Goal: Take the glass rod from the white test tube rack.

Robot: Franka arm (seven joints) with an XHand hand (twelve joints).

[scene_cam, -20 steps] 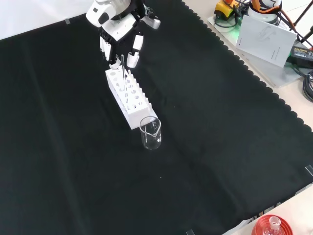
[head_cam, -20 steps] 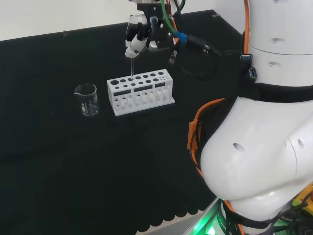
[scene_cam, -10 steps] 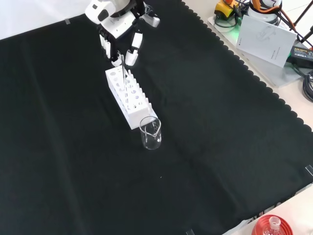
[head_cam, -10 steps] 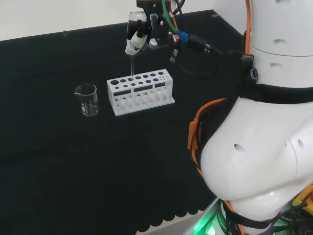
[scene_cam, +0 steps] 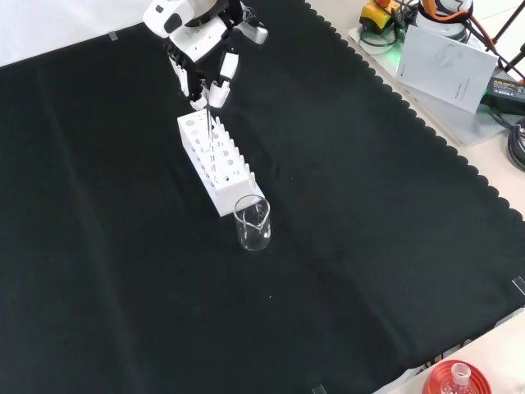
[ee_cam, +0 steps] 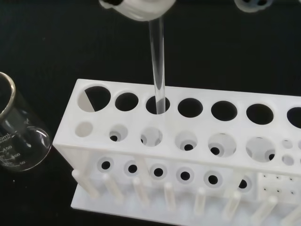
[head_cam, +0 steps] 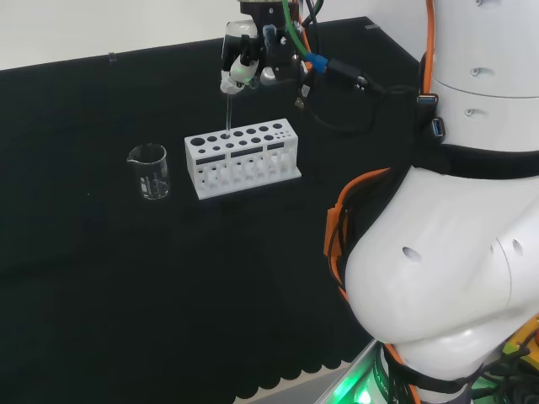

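My hand [head_cam: 238, 61], far side in the head view: fingers pinched on the rod [ee_cam: 157, 66]. Rod upright, lower end in a rack [head_cam: 242, 158] hole. Beaker [head_cam: 149, 171] left of rack, apart

one glass rod [ee_cam: 157, 66], one white rack [head_cam: 242, 157], apparently one beaker [head_cam: 149, 171]

Black scallop-edged cloth [scene_cam: 344, 246] covers the worktop [scene_cam: 484, 160], whose pale surface shows beside it; a white wall [head_cam: 101, 25] stands behind.
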